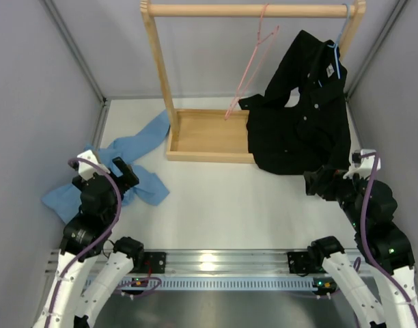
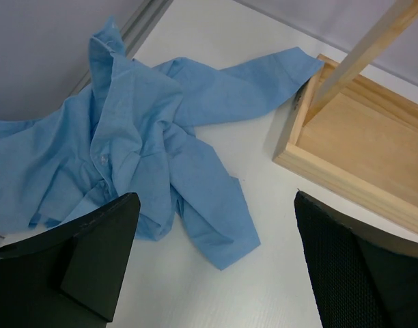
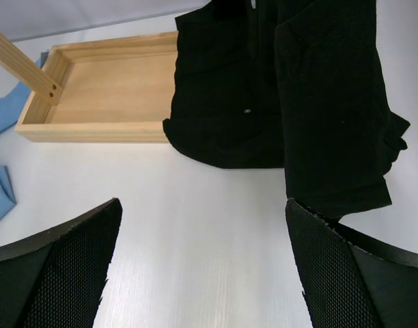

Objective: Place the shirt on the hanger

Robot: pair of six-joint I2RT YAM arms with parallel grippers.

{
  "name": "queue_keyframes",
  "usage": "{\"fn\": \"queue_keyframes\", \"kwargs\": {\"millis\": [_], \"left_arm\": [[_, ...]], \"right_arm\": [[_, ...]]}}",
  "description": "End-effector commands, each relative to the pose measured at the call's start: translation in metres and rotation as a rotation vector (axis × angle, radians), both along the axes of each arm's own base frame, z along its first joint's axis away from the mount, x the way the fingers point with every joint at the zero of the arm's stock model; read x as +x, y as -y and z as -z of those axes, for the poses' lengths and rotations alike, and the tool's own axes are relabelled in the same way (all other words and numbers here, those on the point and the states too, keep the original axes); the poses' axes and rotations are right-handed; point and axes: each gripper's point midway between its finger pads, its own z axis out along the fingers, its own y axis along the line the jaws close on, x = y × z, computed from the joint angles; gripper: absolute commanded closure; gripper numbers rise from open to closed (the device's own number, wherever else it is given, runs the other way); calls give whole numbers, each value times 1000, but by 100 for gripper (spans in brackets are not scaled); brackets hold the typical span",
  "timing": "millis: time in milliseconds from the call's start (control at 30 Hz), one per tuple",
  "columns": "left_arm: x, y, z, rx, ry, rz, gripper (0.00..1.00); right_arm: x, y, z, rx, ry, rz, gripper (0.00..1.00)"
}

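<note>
The light blue shirt (image 1: 130, 160) lies crumpled on the table at the left, one sleeve reaching the wooden rack's base; it covers the left and upper middle of the left wrist view (image 2: 141, 143). The pink hanger (image 1: 253, 61) hangs empty from the rack's rod. My left gripper (image 1: 123, 172) is open well above the shirt's near part, jaws wide in its wrist view (image 2: 216, 260). My right gripper (image 1: 318, 183) is open and empty by the hem of the black shirt, with bare table between its fingers (image 3: 202, 266).
A black buttoned shirt (image 1: 301, 113) hangs on a light blue hanger (image 1: 339, 51) at the rack's right end, its hem on the table. The wooden rack (image 1: 161, 68) has a tray base (image 1: 209, 133). Grey walls close in both sides.
</note>
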Motion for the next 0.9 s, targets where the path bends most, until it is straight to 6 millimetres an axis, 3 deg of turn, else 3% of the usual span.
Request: {"fn": "queue_keyframes", "kwargs": {"millis": [0, 133, 267, 367, 467, 600, 867], "left_arm": [[1, -14, -1, -5, -1, -106, 2], [-2, -50, 8, 30, -47, -382, 2], [3, -44, 13, -51, -73, -418, 2], [20, -42, 17, -79, -91, -474, 2], [51, -47, 43, -148, -214, -521, 2], [73, -95, 63, -189, -250, -733, 2], [121, -126, 99, -161, -307, -790, 2]], "right_arm": [[2, -4, -11, 26, 39, -9, 0], [-6, -12, -24, 64, 97, -63, 0], [-8, -18, -25, 81, 99, -96, 1], [-10, -29, -22, 104, 80, -148, 1], [-13, -39, -18, 133, 61, -201, 1], [-18, -50, -15, 154, 46, -261, 1], [-18, -63, -1, 169, 26, -328, 1]]}}
